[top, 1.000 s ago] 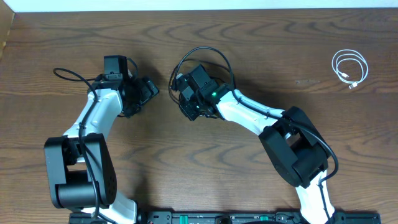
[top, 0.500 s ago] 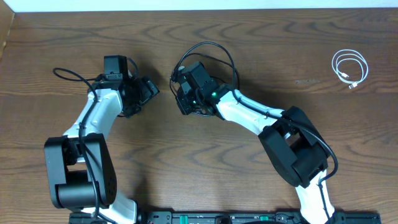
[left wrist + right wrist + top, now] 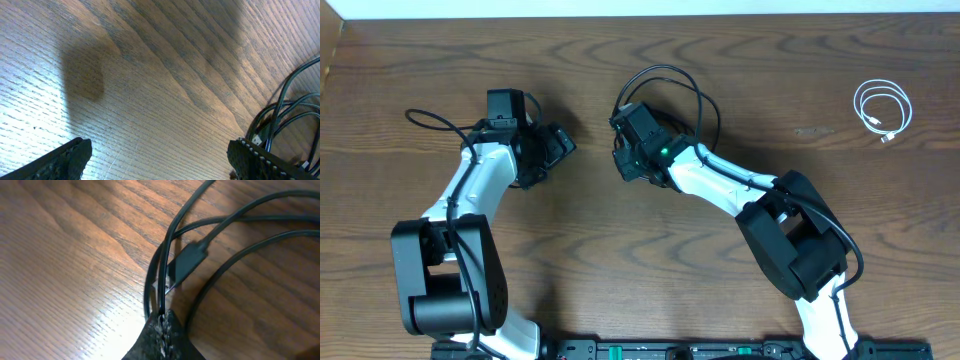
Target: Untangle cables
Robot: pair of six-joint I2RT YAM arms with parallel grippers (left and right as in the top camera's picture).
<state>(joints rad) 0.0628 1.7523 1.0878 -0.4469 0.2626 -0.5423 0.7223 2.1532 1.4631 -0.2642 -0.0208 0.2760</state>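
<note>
Black cables loop on the wooden table behind my right gripper. In the right wrist view my right gripper is shut on a black cable strand, beside a black plug, with more black strands curving past. A white cable lies coiled alone at the far right. My left gripper stands open a short way left of the black cables. In its own view, the left gripper has only bare table between its fingers, and the black cables show at the right edge.
The left arm's own black wire loops out to the left of that arm. The table's back edge runs along the top. Both arm bases stand at the front.
My right gripper has shifted toward the table's back edge with the black cable, and the black loop has swung right. The left arm and the white cable have not moved.
</note>
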